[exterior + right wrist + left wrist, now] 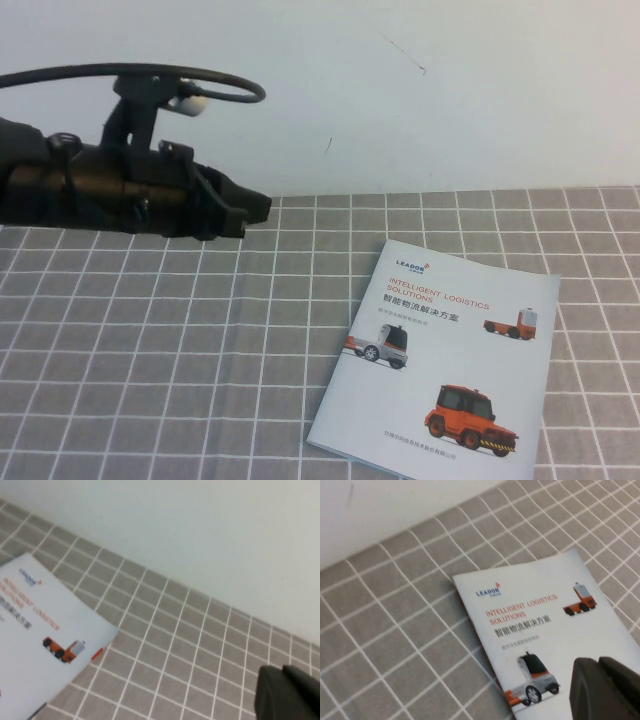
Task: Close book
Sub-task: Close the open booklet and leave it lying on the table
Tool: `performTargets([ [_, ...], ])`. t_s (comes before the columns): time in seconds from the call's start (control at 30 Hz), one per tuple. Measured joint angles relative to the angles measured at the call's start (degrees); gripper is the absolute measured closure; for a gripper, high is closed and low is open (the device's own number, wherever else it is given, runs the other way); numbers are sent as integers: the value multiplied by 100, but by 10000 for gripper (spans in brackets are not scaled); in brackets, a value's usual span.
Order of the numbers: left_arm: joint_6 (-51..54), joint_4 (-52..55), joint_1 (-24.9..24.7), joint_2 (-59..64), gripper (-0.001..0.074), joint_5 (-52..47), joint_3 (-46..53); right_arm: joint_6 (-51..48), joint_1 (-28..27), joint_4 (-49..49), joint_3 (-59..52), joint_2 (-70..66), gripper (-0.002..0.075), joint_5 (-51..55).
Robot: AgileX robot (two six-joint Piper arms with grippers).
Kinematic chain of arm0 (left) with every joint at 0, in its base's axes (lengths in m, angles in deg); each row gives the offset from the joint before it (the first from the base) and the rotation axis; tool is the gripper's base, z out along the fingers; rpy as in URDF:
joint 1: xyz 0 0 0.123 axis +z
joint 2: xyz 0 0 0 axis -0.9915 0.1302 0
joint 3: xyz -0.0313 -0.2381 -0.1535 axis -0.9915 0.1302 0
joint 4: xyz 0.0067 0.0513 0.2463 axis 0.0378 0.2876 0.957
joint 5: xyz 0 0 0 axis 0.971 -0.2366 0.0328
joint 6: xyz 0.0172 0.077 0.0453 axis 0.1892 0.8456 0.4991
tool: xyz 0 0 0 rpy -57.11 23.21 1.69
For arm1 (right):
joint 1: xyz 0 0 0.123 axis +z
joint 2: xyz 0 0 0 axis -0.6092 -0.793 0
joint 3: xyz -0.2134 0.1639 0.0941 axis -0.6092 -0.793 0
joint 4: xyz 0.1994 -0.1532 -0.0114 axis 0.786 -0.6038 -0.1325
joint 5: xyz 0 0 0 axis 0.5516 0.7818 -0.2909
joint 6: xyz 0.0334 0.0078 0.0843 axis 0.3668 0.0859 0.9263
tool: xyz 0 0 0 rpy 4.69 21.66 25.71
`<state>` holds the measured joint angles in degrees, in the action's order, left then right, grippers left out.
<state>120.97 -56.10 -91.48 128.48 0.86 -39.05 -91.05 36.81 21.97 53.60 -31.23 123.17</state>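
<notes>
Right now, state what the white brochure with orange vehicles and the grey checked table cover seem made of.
White brochure with orange vehicles: likely coated paper; thin, smooth printed cover. Grey checked table cover: probably matte fabric; grid lines waver slightly. Left gripper hovers left of the brochure; right gripper shows only in its wrist view.

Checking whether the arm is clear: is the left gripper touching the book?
Apart. The high view shows the left gripper raised left of the closed book, checked cloth between them. The right gripper shows only in its wrist view, clear of the book.
</notes>
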Motion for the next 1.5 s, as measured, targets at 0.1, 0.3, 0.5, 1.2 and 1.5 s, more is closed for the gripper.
performTargets([
  [0.1,54,29,0,-338,738,299,10,142,0,102,-100,662,729,11],
  [0.3,207,-615,0,-1154,738,1485,698,156,0,360,-747,1672,729,89],
  [0.5,448,-966,0,-2454,738,2971,1968,169,0,1066,-1500,2250,729,399],
  [1.2,2002,-1038,0,-6400,738,2283,3859,-2536,11,3150,-2754,2377,729,812],
  [1.5,2014,-1038,0,-7383,738,2964,4959,-3529,11,3753,-3068,2421,729,992],
])
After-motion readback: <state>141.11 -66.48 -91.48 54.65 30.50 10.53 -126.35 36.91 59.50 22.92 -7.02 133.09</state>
